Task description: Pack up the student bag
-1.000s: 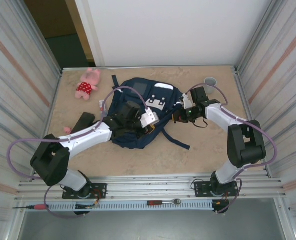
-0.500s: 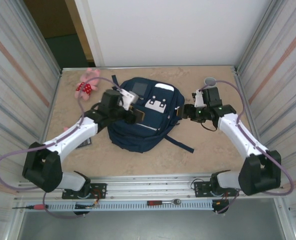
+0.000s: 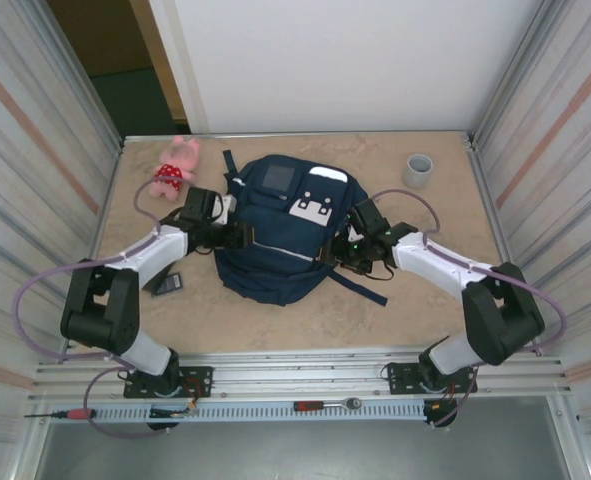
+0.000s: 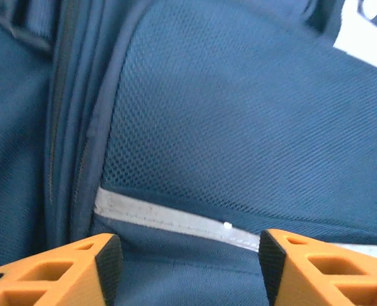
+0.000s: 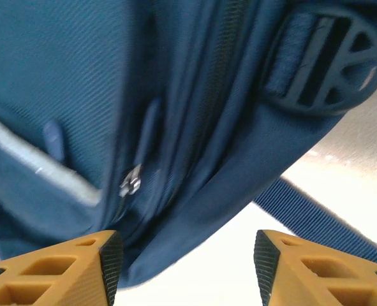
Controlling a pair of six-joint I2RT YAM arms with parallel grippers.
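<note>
Top external: your student bag [image 3: 275, 245] lies flat; white patch [image 3: 315, 210] marks too small to read.
L gripper [image 4: 188, 261]: jaws wide, empty.
R gripper [image 5: 185, 258]: jaws wide, empty.

Pink plush toy [image 3: 172, 170] far left, grey cup [image 3: 418, 170] far right, dark flat object [image 3: 165, 284] on beige table [image 3: 275, 322]

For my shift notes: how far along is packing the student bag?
Done: nothing visibly packed; whether the student bag holds anything is hidden. In hand: left gripper and right gripper, both open, flank its sides. Left: pink plush toy, grey cup and dark flat item lie outside.
</note>
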